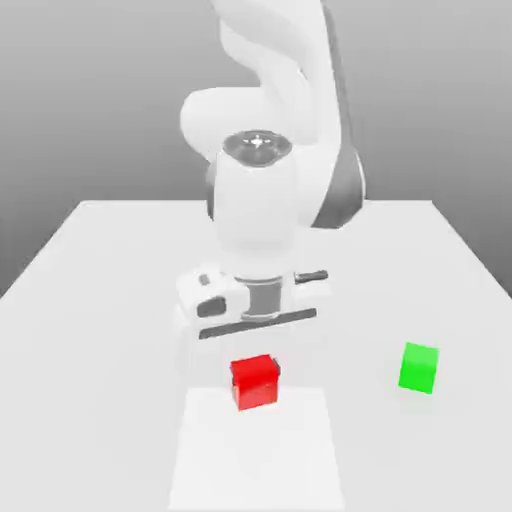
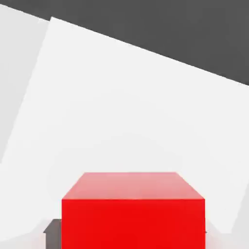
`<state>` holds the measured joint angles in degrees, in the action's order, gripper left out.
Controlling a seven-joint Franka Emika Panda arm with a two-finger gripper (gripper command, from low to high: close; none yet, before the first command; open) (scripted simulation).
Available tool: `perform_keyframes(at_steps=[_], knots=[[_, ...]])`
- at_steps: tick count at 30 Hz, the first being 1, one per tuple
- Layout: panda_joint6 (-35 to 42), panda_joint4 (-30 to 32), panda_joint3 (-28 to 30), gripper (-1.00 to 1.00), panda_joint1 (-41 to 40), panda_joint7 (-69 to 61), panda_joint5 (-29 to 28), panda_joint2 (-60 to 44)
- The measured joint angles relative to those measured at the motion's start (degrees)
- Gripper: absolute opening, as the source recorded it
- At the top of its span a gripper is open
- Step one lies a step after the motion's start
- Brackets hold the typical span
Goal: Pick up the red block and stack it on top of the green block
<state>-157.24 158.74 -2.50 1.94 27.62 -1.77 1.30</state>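
Carrying red to green.
Red block (image 1: 255,381) sits clamped in my gripper (image 1: 256,366), apparently lifted just above the table (image 1: 90,300); green block (image 1: 419,367) waits well apart at the exterior view's right. Next: travel over, align squarely above, lower, then let go.

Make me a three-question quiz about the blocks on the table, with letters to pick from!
1. Where is the green block from the red block in the exterior view?
A. To its right
B. On top of it
C. To its left

2. How many blocks are there?
A. One
B. Two
C. Four

3. Are the blocks stacked?
A. Yes
B. No, they sit apart
C. No, but they touch

Answers: 1 A, green lies toward that view's right. 2 B, one red and one green. 3 B, bare table shows between them.
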Motion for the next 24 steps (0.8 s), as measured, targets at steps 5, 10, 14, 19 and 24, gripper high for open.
perform_keyframes(at_steps=[5,10,14,19,24], knots=[[0.87,0.80,-2.31,-1.00,5.44,0.80,0.14,1.66],[1.73,1.60,-5.02,-1.00,10.33,1.03,1.07,3.38],[2.43,2.24,-7.67,-1.00,13.84,0.78,2.44,4.80],[3.33,3.03,-11.16,-1.00,18.75,-0.03,4.87,6.64],[4.30,3.78,-14.51,-1.00,24.01,-1.28,7.92,8.52]])
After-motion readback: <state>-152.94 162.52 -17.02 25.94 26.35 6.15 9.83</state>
